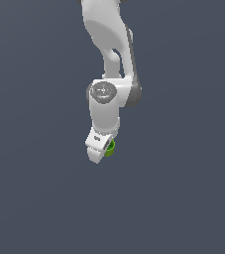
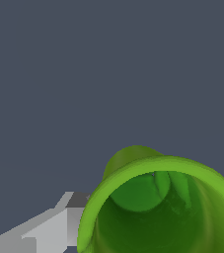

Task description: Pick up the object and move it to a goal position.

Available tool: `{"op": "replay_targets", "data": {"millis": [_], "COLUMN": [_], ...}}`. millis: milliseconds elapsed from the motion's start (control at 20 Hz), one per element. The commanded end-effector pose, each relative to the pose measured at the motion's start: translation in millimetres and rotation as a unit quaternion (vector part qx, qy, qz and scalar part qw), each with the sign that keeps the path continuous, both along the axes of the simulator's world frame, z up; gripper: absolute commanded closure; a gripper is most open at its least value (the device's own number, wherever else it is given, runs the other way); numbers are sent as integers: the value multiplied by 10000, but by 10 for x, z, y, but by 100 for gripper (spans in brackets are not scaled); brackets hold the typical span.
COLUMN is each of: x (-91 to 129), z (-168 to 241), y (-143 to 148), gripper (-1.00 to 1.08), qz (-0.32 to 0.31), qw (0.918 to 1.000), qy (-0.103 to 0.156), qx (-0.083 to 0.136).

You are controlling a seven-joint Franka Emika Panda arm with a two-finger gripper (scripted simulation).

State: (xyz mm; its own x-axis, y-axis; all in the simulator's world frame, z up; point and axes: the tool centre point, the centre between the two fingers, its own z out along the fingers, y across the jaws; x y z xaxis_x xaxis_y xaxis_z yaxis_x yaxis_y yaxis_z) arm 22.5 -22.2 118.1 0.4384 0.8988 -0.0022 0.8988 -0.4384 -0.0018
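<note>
The object (image 1: 110,148) is a small bright green cup, showing at the side of the white gripper (image 1: 103,154) at the arm's lower end in the exterior view. In the wrist view the object (image 2: 158,212) fills the lower corner, very close to the camera, with its open mouth and darker hollow inside facing it. One grey finger (image 2: 49,230) presses against the cup's outer wall. The other finger is hidden behind the cup. The gripper looks shut on the object.
A plain dark grey-blue surface (image 1: 183,198) fills both views. The white arm (image 1: 106,44) comes down from the top centre of the exterior view. Nothing else shows.
</note>
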Motion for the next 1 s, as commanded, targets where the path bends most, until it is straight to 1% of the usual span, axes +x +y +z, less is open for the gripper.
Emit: {"op": "replay_targets", "data": {"millis": [0, 300, 950], "x": [-64, -250, -663], "z": [252, 906, 2455], "y": [-25, -85, -224], "gripper": [108, 108, 108], "qz": [0, 3, 11], "qw": [10000, 10000, 10000], "qy": [-13, -12, -13], "qx": [-3, -5, 11]}}
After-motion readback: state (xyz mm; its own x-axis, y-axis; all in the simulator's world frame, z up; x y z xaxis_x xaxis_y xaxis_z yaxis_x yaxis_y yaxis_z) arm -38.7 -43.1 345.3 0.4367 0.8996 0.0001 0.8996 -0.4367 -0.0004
